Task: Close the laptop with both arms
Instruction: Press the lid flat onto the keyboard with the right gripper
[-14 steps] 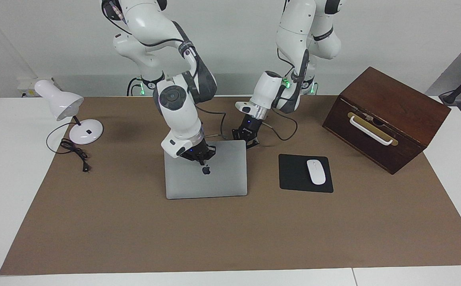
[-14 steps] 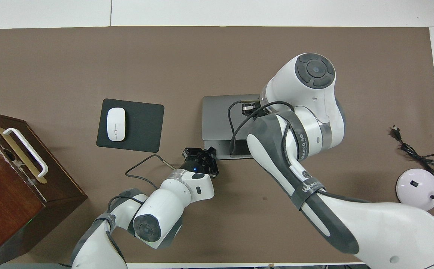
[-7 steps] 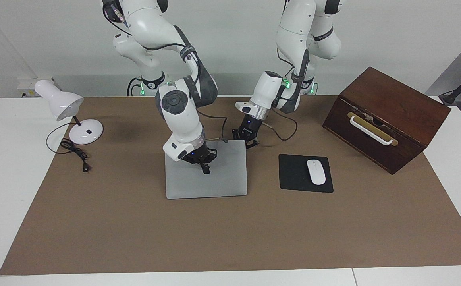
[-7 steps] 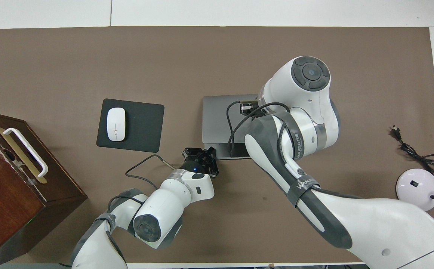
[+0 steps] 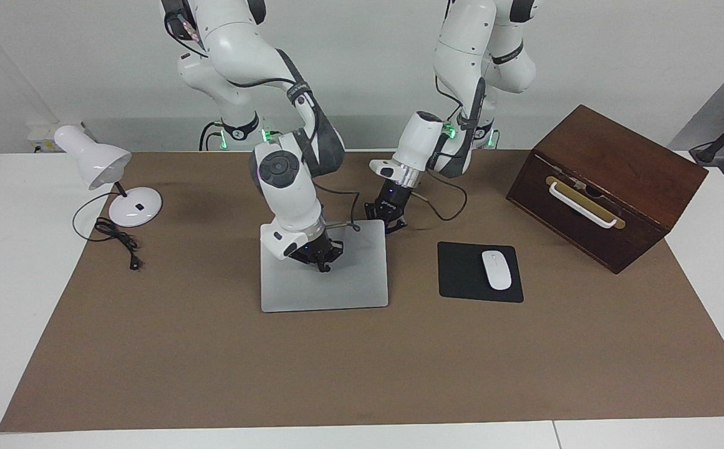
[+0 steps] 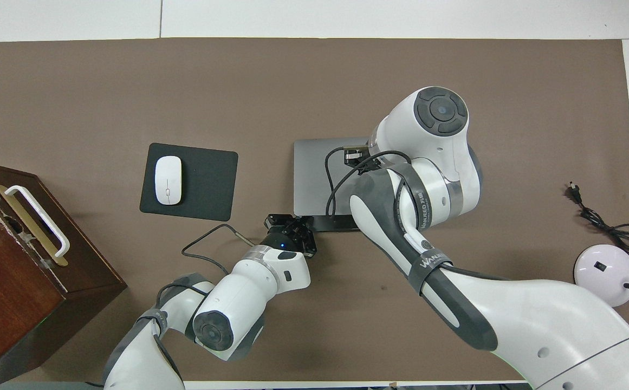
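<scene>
The silver-grey laptop (image 5: pixel 349 284) lies in the middle of the brown mat, its lid tilted low over the base; it also shows in the overhead view (image 6: pixel 311 173). My right gripper (image 5: pixel 323 263) is shut and presses its tip on the middle of the lid, covering the logo. In the overhead view the right arm hides most of that gripper. My left gripper (image 5: pixel 391 222) is at the laptop's corner nearest the robots, toward the left arm's end, down by the base; it also shows in the overhead view (image 6: pixel 294 230).
A black mouse pad (image 5: pixel 461 274) with a white mouse (image 5: pixel 496 269) lies beside the laptop toward the left arm's end. A brown wooden box (image 5: pixel 605 181) stands past it. A white desk lamp (image 5: pixel 109 171) and its cable (image 5: pixel 115 240) are at the right arm's end.
My right gripper has pushed the lid lower and slid onto the logo, which no longer shows. The left gripper has stayed at the laptop's corner.
</scene>
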